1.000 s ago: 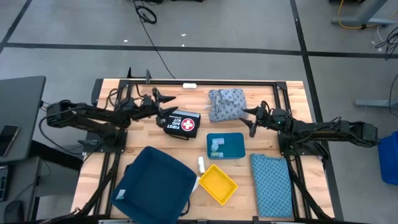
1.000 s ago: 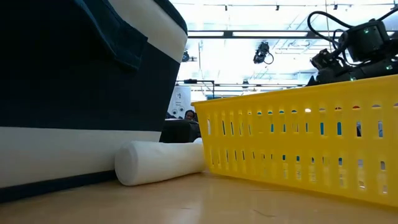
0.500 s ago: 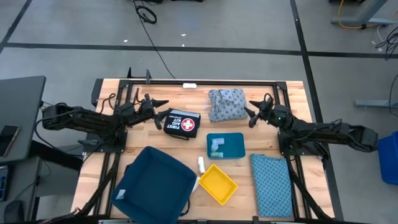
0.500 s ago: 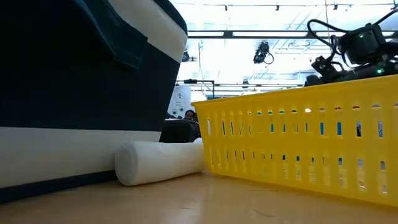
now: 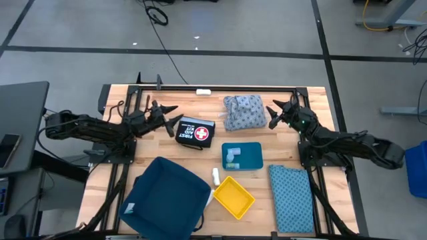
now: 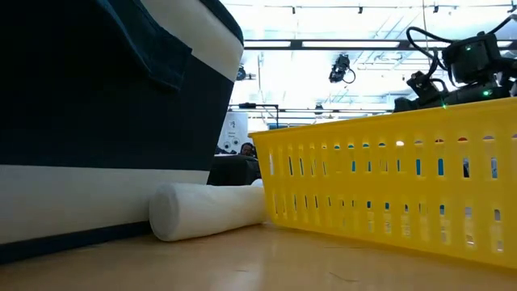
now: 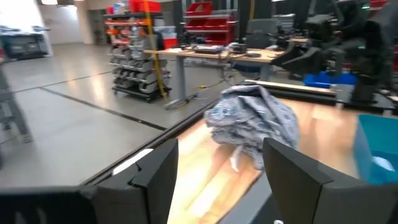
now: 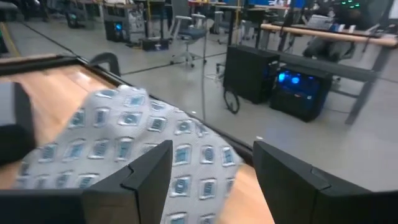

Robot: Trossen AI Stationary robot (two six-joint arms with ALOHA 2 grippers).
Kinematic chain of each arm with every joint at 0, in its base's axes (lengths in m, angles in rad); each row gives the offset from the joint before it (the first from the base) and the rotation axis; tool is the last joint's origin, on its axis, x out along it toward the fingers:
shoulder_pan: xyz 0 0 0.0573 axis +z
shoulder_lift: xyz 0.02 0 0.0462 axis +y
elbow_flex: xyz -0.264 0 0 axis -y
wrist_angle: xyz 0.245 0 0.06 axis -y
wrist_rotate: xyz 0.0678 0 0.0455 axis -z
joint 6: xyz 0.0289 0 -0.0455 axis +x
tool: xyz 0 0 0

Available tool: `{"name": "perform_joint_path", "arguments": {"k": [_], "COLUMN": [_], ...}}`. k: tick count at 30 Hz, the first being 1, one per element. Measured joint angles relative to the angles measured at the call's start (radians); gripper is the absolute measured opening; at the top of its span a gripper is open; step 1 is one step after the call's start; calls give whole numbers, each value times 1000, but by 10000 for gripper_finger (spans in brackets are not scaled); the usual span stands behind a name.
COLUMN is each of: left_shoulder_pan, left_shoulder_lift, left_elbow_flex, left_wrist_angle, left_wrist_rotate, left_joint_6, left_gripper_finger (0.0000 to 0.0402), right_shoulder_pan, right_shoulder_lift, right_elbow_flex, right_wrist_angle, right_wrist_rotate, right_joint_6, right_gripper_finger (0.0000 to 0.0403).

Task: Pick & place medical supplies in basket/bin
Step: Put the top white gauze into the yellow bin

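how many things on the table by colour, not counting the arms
Blue: 4 – dark bag, teal tray, flat cloth, cloth bundle
Yellow: 1 – basket
Black: 1 – first aid kit
White: 3 – roll, block at the back edge, vial in the tray
Total: 9

Robotics lab or workshop hall. Polished concrete floor [image 5: 267, 30] with dark tape lines, loose cables. Wheeled rack [image 7: 134, 65] of red bins, workbenches [image 7: 205, 56], office chair [image 8: 180, 31], black computer tower [image 8: 252, 74] with blue lights. Wooden tabletop [image 5: 313, 100] on metal frame.
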Motion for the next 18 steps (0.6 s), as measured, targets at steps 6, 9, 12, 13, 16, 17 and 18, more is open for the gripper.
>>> {"name": "perform_joint_path", "arguments": {"k": [6, 9, 12, 13, 16, 17, 18], "left_shoulder_pan": [49, 83, 119, 129, 156, 165, 174], "left_shoulder_lift": [0, 0, 0, 0, 0, 0, 0], "left_elbow_flex": [0, 0, 0, 0, 0, 0, 0], "left_wrist_angle": [37, 41, 41, 41, 41, 40, 41], "left_wrist_rotate": [-34, -38, -37, -35, -33, -31, -30], "left_joint_6": [-30, -59, -85, -89, -98, -99, -99], "left_gripper_finger": [219, 219, 219, 219, 219, 219, 219], "right_shoulder_pan": [-76, -108, -141, -152, -183, -194, -205], "right_shoulder_lift": [51, 92, 148, 170, 249, 279, 310], "right_elbow_flex": [0, 0, 0, 0, 0, 0, 0], "right_wrist_angle": [62, 118, 166, 184, 241, 271, 303], "right_wrist_rotate": [-26, -51, -65, -70, -87, -95, -106], "right_joint_6": [-24, -27, -36, -40, -48, -50, -52], "right_gripper_finger": [233, 233, 233, 233, 233, 233, 233]}}
